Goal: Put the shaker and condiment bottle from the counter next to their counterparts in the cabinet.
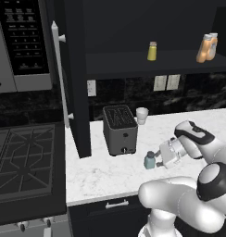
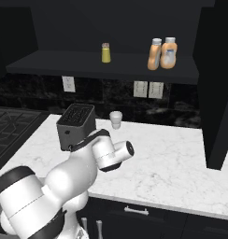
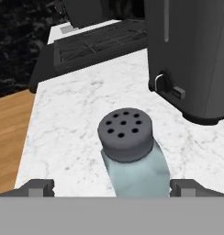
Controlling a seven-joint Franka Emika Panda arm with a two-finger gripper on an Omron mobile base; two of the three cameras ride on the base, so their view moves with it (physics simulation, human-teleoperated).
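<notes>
The shaker (image 1: pixel 149 161), pale teal with a dark grey perforated cap (image 3: pixel 126 133), stands upright on the white marble counter (image 1: pixel 105 173) in front of the toaster. My gripper (image 1: pixel 156 158) reaches it from the right, low over the counter. In the hand view the gripper (image 3: pixel 111 188) is open, one fingertip (image 3: pixel 36 187) on each side of the shaker, not touching it. On the shelf of the black cabinet (image 1: pixel 133 62) stand a yellow shaker (image 1: pixel 152 51) (image 2: pixel 105 52) and, further right, two near-alike orange bottles (image 1: pixel 204 50) (image 2: pixel 169 53) side by side. I cannot tell which is the condiment bottle.
A dark toaster (image 1: pixel 119 129) (image 3: pixel 192 55) stands just behind the shaker, with a white cup (image 1: pixel 141 115) beside it by the wall. The open cabinet door (image 1: pixel 75 78) with its pale bar handle hangs over the counter's left end. A stove (image 1: pixel 22 159) lies further left.
</notes>
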